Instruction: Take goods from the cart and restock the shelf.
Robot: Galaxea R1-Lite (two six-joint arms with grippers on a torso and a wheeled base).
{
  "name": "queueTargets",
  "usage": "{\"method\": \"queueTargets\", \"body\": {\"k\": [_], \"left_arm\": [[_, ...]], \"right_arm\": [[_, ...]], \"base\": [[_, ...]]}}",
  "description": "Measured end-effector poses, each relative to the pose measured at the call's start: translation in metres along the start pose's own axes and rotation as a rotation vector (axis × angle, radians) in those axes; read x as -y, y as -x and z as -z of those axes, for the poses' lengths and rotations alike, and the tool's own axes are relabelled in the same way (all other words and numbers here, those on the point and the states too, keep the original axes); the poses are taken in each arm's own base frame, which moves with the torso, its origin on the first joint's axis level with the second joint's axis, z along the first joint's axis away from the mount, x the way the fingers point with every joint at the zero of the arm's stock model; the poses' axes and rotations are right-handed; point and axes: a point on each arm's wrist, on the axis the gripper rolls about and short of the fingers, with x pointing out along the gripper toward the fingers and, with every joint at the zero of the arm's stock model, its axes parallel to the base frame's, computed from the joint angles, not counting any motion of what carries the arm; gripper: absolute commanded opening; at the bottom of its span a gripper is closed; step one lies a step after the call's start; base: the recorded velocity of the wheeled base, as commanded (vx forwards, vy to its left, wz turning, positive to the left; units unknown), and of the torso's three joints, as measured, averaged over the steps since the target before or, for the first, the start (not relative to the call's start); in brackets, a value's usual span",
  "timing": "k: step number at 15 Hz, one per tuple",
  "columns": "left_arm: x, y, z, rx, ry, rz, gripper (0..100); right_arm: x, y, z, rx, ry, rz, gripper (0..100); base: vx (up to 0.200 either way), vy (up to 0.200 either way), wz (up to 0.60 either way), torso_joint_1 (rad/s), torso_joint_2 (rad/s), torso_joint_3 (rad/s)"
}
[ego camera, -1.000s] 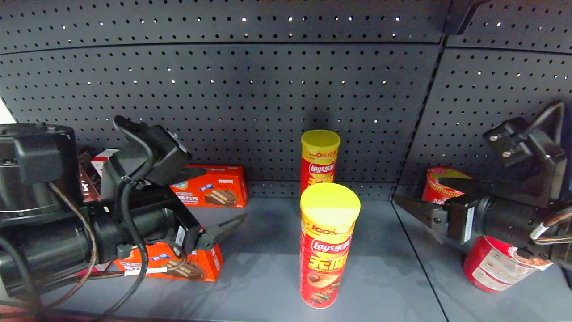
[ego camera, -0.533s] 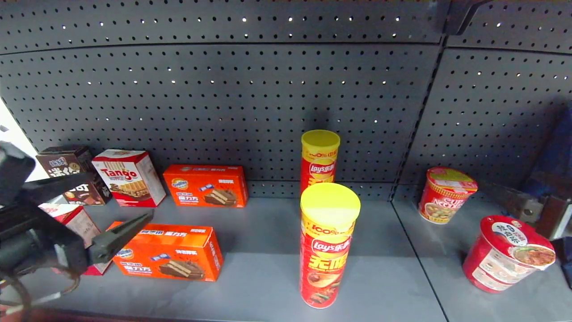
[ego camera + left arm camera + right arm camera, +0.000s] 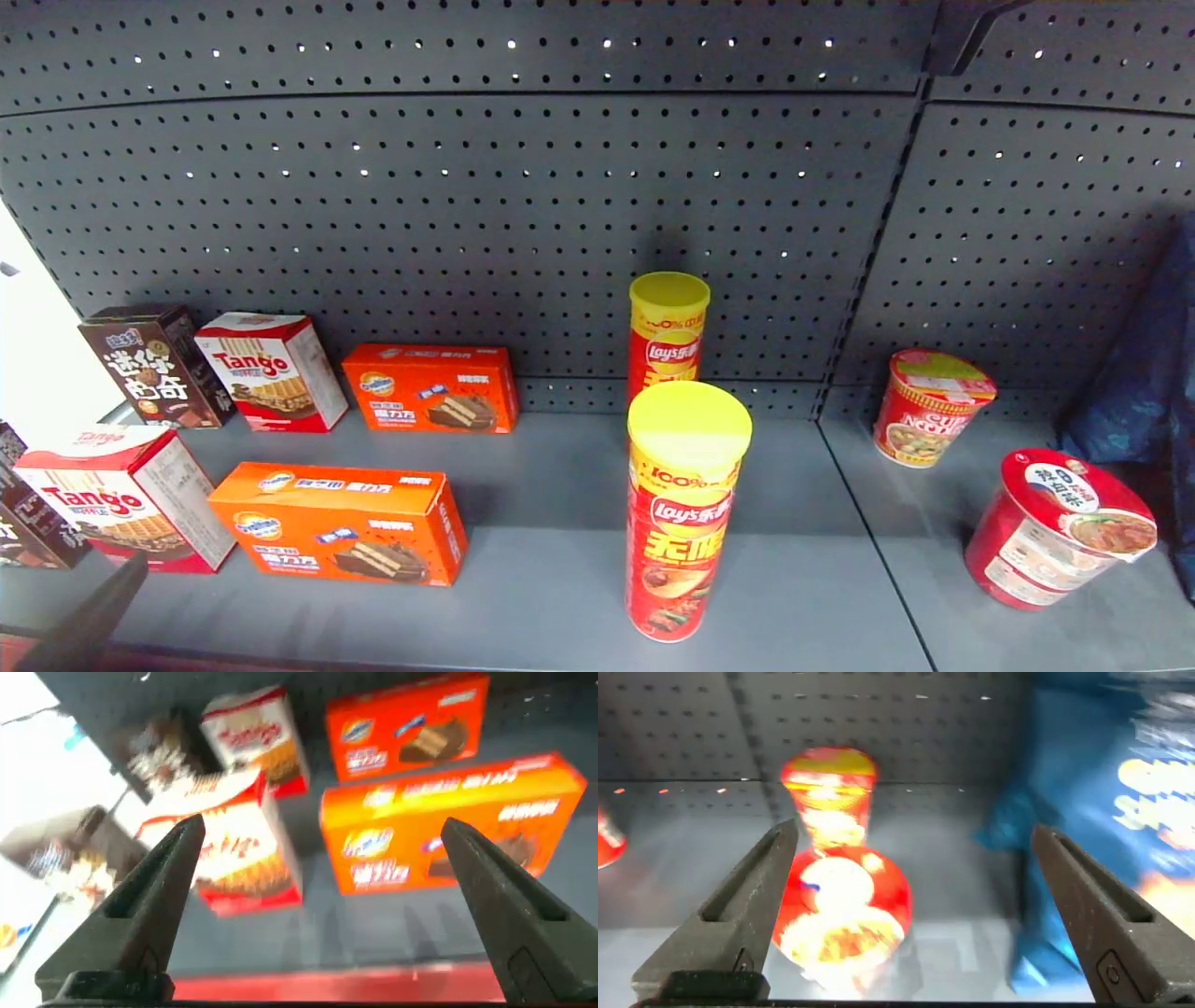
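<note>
The grey shelf (image 3: 560,579) holds two yellow-lidded chip cans, one in front (image 3: 686,504) and one behind (image 3: 667,331). Left of them lie two orange wafer boxes (image 3: 341,523) (image 3: 431,387). My left gripper (image 3: 322,829) is open and empty, hanging before the front orange box (image 3: 448,821) and a red-and-white box (image 3: 234,849); one of its fingers (image 3: 84,616) shows at the shelf's front left corner. My right gripper (image 3: 915,833) is open and empty, facing a tilted red noodle bowl (image 3: 842,905) and a cup noodle (image 3: 828,793).
Two red-and-white wafer boxes (image 3: 271,369) (image 3: 121,495) and two brown boxes (image 3: 154,364) stand at the far left. The cup noodle (image 3: 931,406) and red bowl (image 3: 1060,527) sit right of the shelf seam. Blue bags (image 3: 1134,373) fill the right edge. Bare shelf lies on both sides of the cans.
Both arms have drawn back from the shelf: the left one down to the left, the right one off to the right. The goods have stayed in place.
</note>
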Motion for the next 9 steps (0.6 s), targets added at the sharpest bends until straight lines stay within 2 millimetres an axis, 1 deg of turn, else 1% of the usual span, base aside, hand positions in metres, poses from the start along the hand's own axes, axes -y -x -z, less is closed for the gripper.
{"method": "queueTargets", "body": {"k": [6,9], "left_arm": [[0.005,0.03,0.046,-0.027,0.021,-0.036,100],[0.007,0.048,0.068,-0.067,0.029,-0.043,100]], "right_arm": [[0.01,0.06,0.049,-0.051,0.05,0.098,100],[0.01,0.085,0.073,-0.023,0.039,0.099,100]], "base": [[0.0,0.0,0.0,0.0,0.0,0.0],[0.0,0.0,0.0,0.0,0.0,0.0]]}}
